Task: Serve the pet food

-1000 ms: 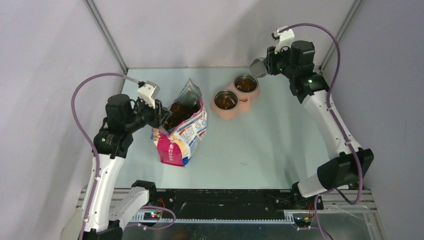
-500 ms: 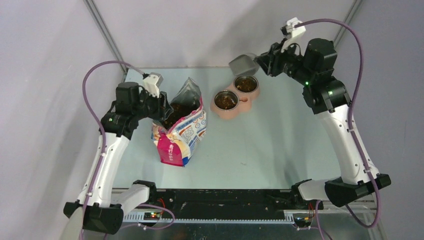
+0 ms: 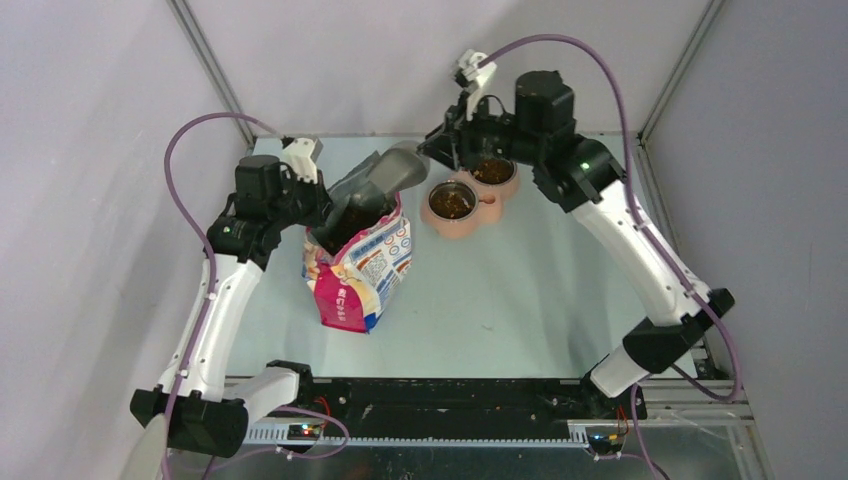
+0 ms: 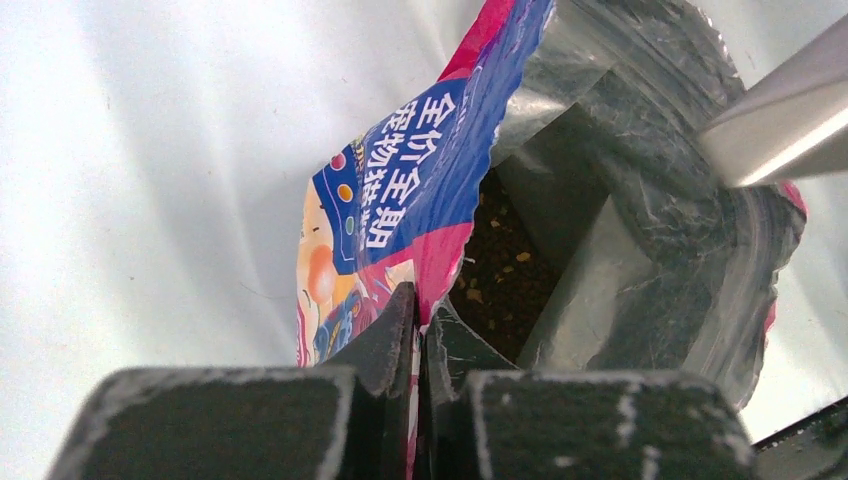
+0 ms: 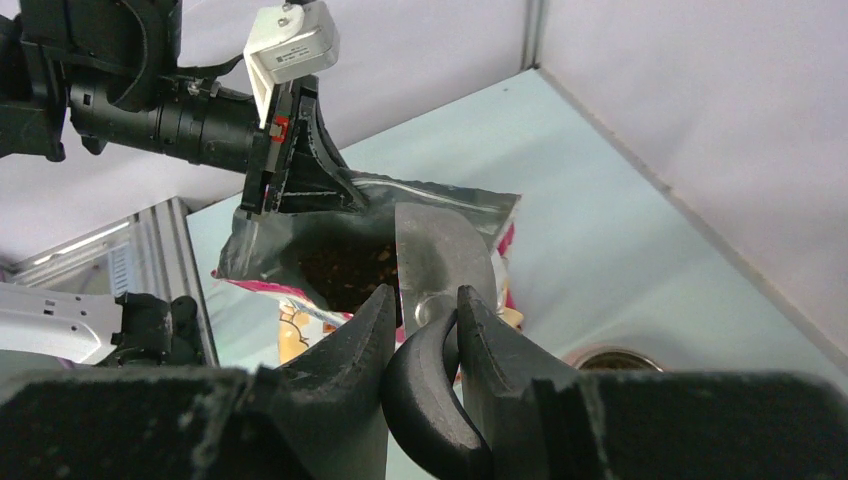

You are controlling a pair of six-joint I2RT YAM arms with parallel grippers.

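The pink-white-blue printed bag point(image 3: 362, 275) stands open at the left of the table, dark-brown kibble point(image 3: 352, 218) showing inside its mouth. My left gripper point(image 3: 316, 216) is shut on the bag's rim point(image 4: 432, 255), holding it open; the kibble point(image 4: 500, 285) shows in the left wrist view. My right gripper point(image 3: 440, 148) is shut on the black handle point(image 5: 430, 390) of the grey metal scoop point(image 3: 385, 175), whose bowl point(image 5: 440, 255) hangs over the bag's opening. The pink double bowl point(image 3: 470, 198) holds kibble in both cups.
Grey walls and metal posts close in the back and sides. The left arm's wrist point(image 5: 200, 115) sits close to the scoop in the right wrist view. The double bowl lies just right of the bag.
My right arm has swung left from above the bowls, carrying the scoop over the bag's mouth. My left gripper keeps its hold on the bag rim.
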